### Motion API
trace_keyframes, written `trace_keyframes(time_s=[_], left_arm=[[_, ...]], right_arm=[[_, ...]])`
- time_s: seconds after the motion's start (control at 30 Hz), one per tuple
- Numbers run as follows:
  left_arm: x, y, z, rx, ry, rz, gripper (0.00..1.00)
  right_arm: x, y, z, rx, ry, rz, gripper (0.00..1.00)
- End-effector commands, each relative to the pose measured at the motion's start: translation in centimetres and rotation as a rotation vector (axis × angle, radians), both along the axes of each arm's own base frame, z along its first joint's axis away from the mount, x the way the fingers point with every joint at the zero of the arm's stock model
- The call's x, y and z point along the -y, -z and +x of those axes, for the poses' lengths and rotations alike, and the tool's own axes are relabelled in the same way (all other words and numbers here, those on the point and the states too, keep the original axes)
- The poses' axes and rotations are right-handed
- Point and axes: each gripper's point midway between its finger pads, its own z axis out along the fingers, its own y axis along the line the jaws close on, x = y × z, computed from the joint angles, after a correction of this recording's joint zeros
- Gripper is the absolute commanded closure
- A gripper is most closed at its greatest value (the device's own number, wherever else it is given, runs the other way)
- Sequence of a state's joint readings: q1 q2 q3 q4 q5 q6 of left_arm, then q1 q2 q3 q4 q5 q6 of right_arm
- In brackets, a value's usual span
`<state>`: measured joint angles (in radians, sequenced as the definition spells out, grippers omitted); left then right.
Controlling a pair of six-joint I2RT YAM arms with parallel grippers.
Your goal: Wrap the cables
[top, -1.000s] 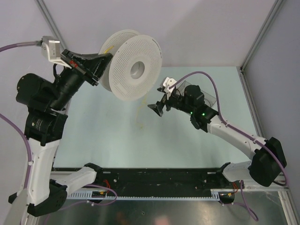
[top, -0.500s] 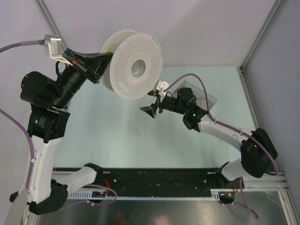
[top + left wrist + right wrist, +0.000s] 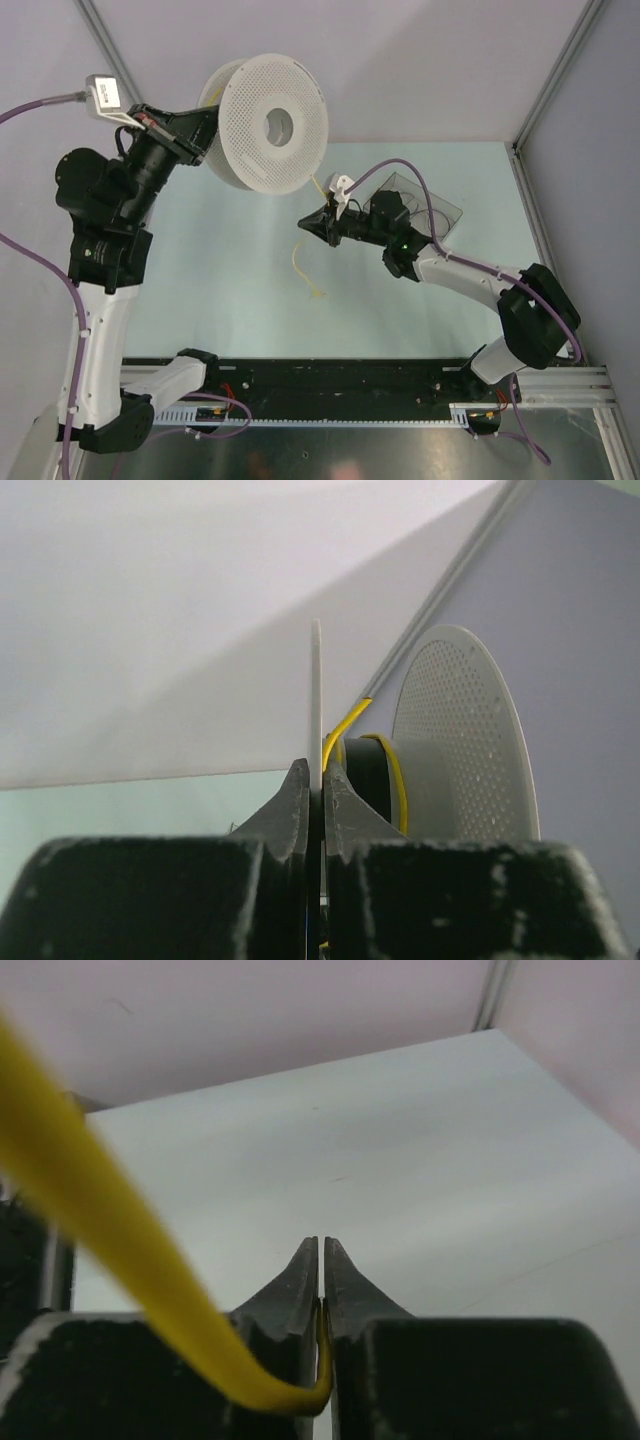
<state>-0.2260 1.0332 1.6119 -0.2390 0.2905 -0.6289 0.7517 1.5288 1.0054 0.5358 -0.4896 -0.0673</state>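
The cable (image 3: 100, 1220) seems light and floppy; my right end effector (image 3: 321, 1260) pinches it near the spool (image 3: 250, 140), and my left end effector (image 3: 316, 780) clamps the rim.

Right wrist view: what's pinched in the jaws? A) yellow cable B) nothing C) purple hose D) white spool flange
A: the yellow cable sweeps in from the upper left and hooks up into the slit between the shut jaws.
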Motion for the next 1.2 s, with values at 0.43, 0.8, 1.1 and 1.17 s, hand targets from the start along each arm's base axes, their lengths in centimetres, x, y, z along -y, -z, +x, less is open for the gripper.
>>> trace_keyframes(time_s=[0.43, 0.8, 1.1, 1.17], left_arm=[[-6.6, 10.8, 9.4, -0.254, -0.486, -0.019, 1.00], [-2.7, 23.1, 9.7, -0.360, -0.476, 0.445, 1.00], [0.0, 27.5, 7.6, -0.378, -0.294, 0.537, 1.00], [1.0, 28.2, 6.9, -0.369, -0.226, 0.558, 1.00]], right_arm=[[0.7, 1.4, -10.3, 0.282, -0.172, -0.337, 1.00], [1.6, -4.1, -6.2, 0.716, 0.067, -0.549, 1.00], [2.0, -13.7, -1.5, 0.872, 0.410, -0.333, 1.00], [2.2, -15.1, -0.2, 0.868, 0.461, -0.297, 1.00]])
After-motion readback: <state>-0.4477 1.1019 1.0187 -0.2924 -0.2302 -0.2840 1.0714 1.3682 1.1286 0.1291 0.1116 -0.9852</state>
